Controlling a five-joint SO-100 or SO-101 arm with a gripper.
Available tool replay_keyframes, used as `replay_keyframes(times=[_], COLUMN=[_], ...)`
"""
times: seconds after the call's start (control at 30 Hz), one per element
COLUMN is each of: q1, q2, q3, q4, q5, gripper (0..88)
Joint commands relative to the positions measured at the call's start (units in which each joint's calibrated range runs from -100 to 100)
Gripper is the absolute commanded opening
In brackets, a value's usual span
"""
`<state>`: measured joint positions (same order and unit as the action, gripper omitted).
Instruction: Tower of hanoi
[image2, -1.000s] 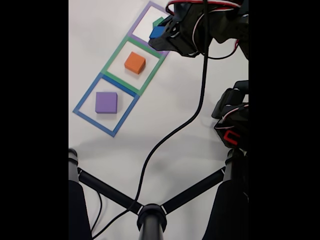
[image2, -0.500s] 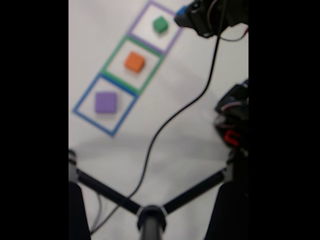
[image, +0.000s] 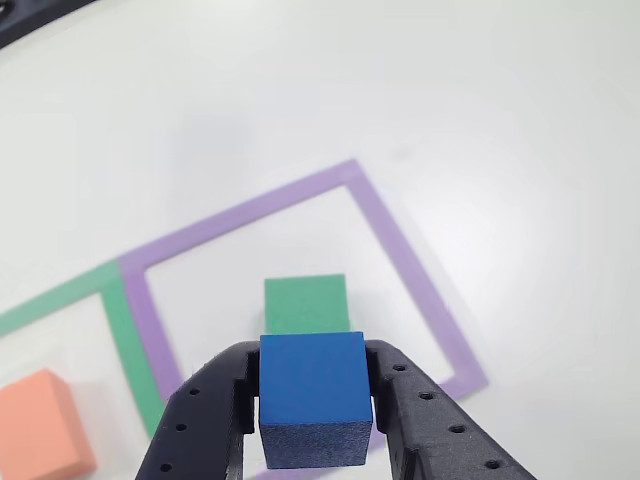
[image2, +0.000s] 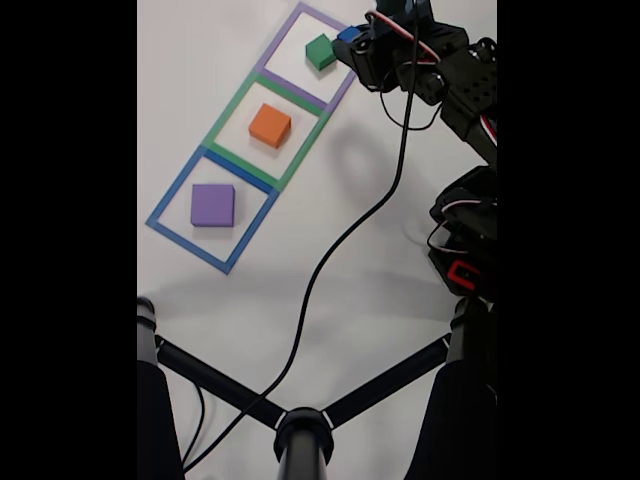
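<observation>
Above the purple square (image: 400, 240), the gripper (image: 315, 425) pinches a blue cube (image: 314, 405) clear of the table, apparently just toward 6 o'clock of the green cube (image: 306, 303), ready for stacking.

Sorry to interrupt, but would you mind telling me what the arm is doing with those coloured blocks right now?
The gripper is shut on a small blue cube, held above the table near the purple-outlined square. A green block sits inside that square. In the fixed view, an orange block lies in the green-outlined square and a purple block in the blue-outlined square. The blue cube has not been set down yet.
</observation>
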<state>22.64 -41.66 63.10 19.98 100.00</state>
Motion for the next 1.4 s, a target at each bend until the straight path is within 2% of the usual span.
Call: replay_keyframes(times=[0.0,0.3,0.57,0.87,1.37], q1=[1.04,1.65,1.8,2.11,1.65], q2=[6.41,21.39,33.65,44.87,52.08], q3=[3.37,9.28,8.64,4.1,-0.45], q4=[-19.38,-46.33,-60.33,-68.99,-72.39], q5=[0.0,0.0,0.0,0.0,0.0], gripper=[0.0,0.0,0.0,0.0,0.1])
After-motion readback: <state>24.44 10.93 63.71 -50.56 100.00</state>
